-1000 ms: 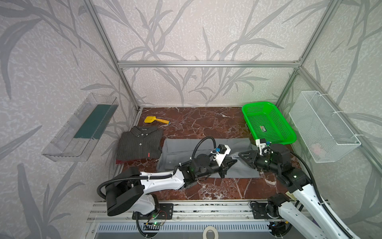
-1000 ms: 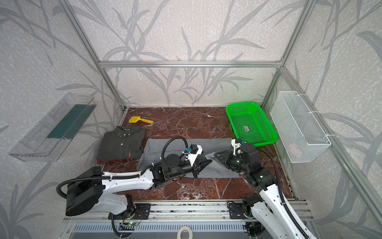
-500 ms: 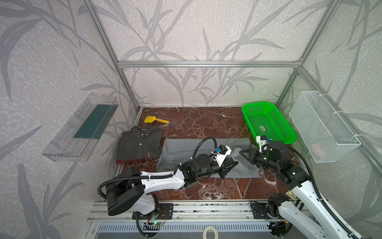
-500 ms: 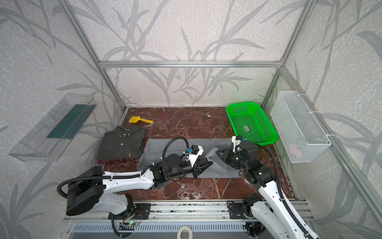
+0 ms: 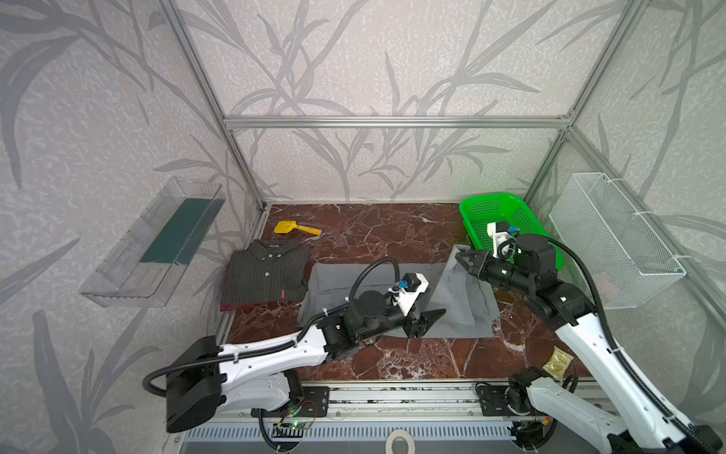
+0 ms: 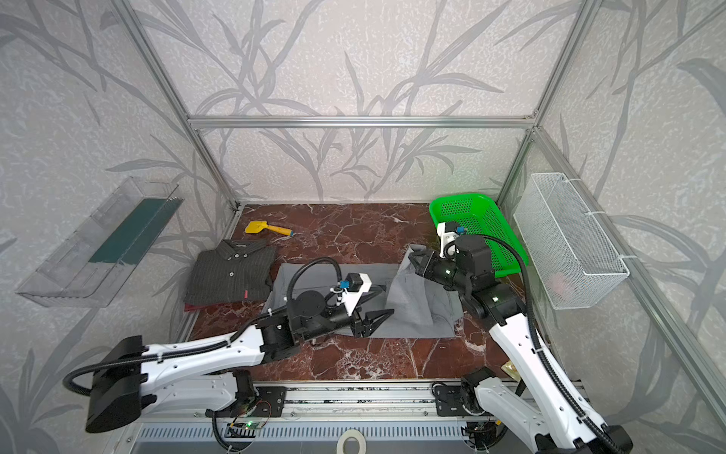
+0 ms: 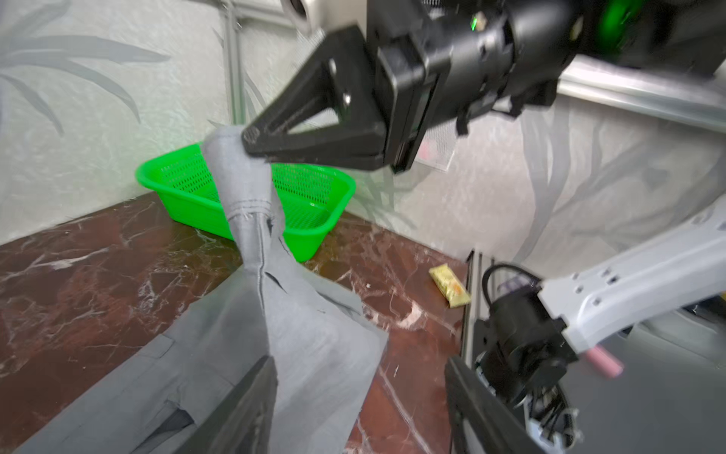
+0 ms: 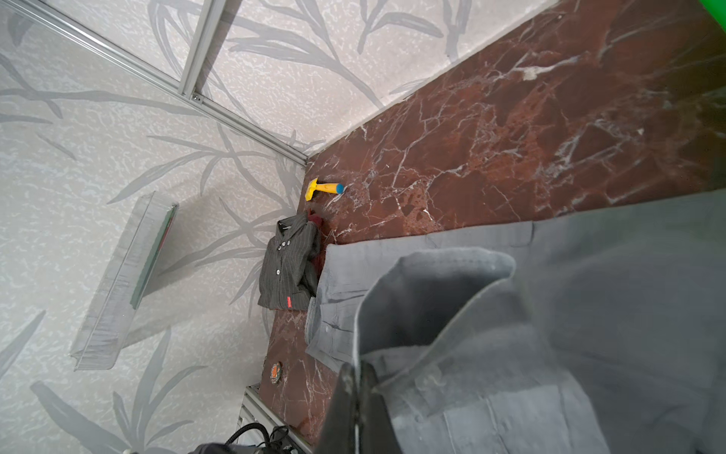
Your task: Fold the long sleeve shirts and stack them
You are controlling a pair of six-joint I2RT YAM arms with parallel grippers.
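While my right gripper (image 5: 460,257) pinches a raised cuff of the light-grey shirt (image 5: 461,304), apparently to fold it over, my left gripper (image 5: 430,323) hovers wide open above its flat part. The folded pinstriped shirt (image 5: 267,275) lies beside it on the dark red garment (image 5: 235,306).

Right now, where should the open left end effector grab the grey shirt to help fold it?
Grip the grey shirt at its near right corner, probably coming in low from the front edge. That corner lies flat with its edges free, while the right end effector pinches a sleeve's cuff and holds it up. The left end effector is open just beside that front edge.
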